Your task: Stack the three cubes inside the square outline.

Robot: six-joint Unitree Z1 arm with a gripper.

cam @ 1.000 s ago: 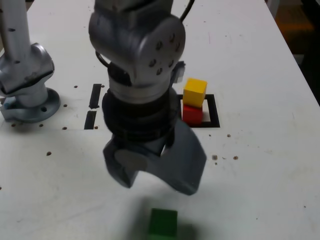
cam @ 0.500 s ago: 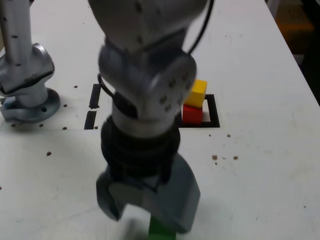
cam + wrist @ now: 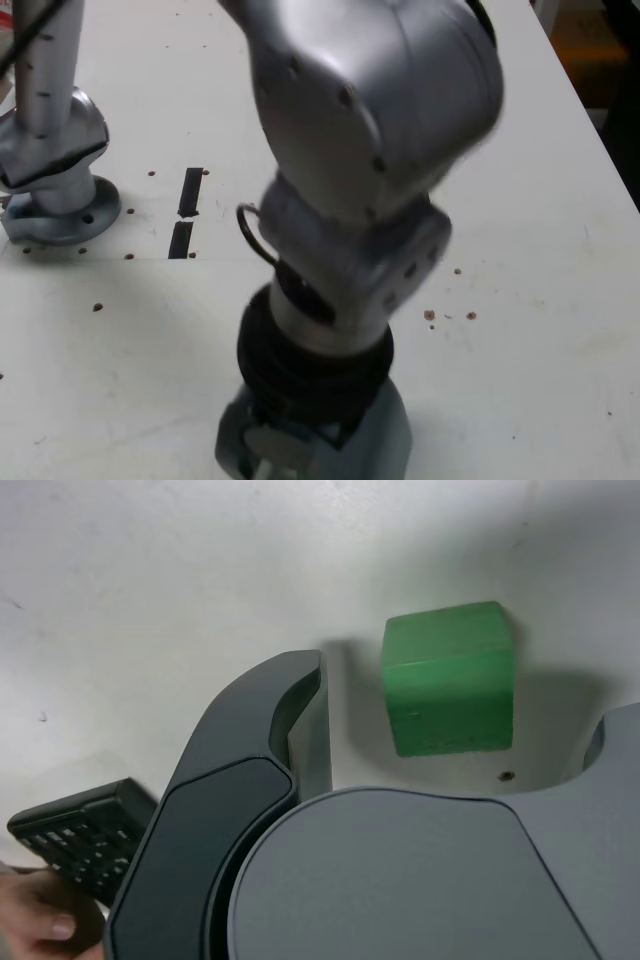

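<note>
Gripper: spread wide, gripping nothing, lowered close over the white table at the bottom edge of the exterior view. Green cube: matte, evenly coloured, edges slightly rounded, a few faint specks on the face toward the wrist camera; resting flat on the table in the gap between the two dark grey fingers, touching neither (second finger only partly in the wrist view at the picture's edge). Hidden in the exterior view behind the silver arm. Yellow and red cubes and the square outline: not visible in either view, covered by the arm. Two short black tape strips: on the table toward the exterior view's left, near the arm's round base. Black keypad-like device with a person's hand on it: at the corner of the wrist view.
</note>
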